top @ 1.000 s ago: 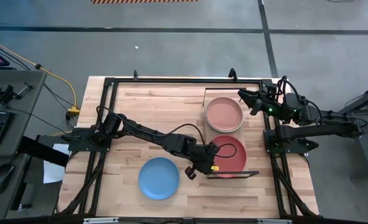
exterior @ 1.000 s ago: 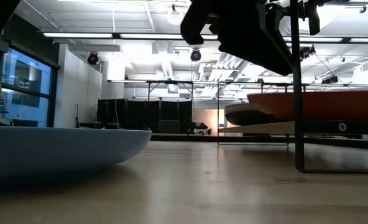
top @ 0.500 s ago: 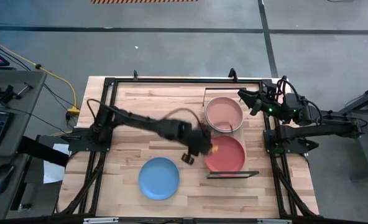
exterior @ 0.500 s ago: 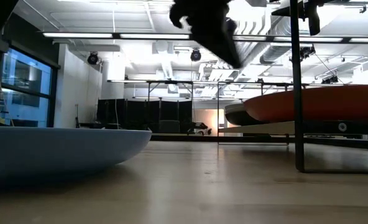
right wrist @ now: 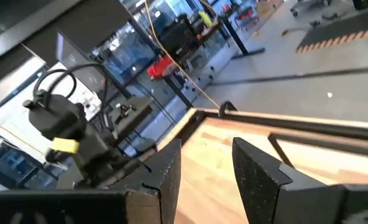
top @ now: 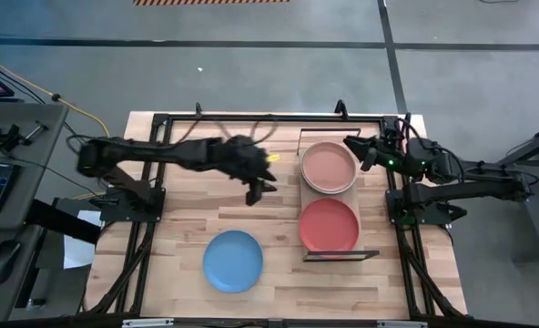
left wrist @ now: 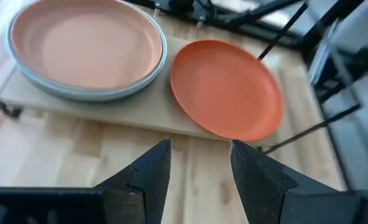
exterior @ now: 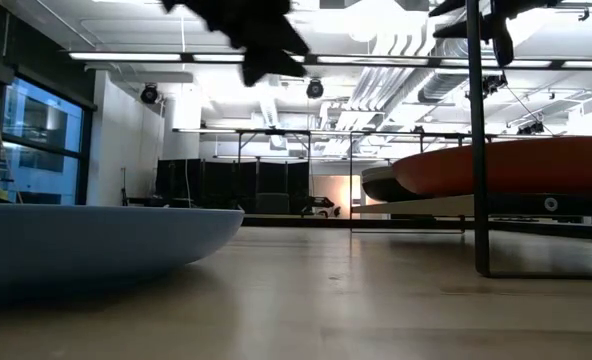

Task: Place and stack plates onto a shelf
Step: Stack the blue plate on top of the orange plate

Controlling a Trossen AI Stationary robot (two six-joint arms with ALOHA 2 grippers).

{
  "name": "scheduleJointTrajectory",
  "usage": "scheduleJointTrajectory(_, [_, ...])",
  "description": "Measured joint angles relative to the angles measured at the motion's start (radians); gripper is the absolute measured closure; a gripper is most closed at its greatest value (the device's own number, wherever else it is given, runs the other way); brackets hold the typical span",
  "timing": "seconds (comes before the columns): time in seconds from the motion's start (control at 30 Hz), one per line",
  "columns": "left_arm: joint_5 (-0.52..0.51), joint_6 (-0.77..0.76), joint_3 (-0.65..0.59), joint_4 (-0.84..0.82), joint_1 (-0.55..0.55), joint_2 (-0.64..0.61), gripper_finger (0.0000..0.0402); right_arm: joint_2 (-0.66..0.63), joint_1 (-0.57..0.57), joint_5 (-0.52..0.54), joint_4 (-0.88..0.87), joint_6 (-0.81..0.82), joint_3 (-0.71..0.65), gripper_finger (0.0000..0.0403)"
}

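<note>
In the low view the left gripper (exterior: 244,30) is only a dark blurred shape cut off at the upper edge, and the bright blue plate (exterior: 96,245) fills the near side, its far rim hiding whatever lies behind. How many plates sit under the salmon pink plate (top: 329,167) cannot be counted; the left wrist view shows just a paler rim beneath it.

The shelf (top: 302,195) holds two loads: the salmon pink plate on top of its stack at the end nearer the right gripper (top: 359,151), and the coral red plate (top: 330,224) lying flat alone at the other end, just beside the stack.

The left gripper (top: 254,185) hangs over bare tabletop (top: 197,210), fingers (left wrist: 148,171) spread and holding nothing — the shelf and both its plates lie ahead of it, the coral red one slightly farther off, apart from the claw. The blue plate rests on the table, well apart from that gripper, off the shelf.

The right gripper waits beside the stack's end of the shelf, its fingers (right wrist: 258,168) parted and empty.
</note>
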Motion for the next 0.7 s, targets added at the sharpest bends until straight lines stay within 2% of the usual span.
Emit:
scheduleJointTrajectory(0.17, [-0.037,-0.177,-0.223,0.138,-0.07,-0.188,0.0245,0.031,0.0,-0.037,-0.014,0.027,0.0,0.0277])
scheduleJointTrajectory(0.37, [-0.176,-0.266,-0.348,0.126,-0.185,-0.312,0.0245,0.062,0.0,-0.06,-0.014,0.027,0.0,0.0277])
scheduleJointTrajectory(0.57, [-0.246,-0.388,-0.36,-0.061,-0.265,-0.319,0.0245,0.071,0.0,-0.082,-0.017,0.035,0.0,0.0277])
scheduleJointTrajectory(0.7, [-0.248,-0.445,-0.361,-0.192,-0.327,-0.294,0.0245,0.071,0.0,-0.084,-0.028,0.046,0.0,0.0277])
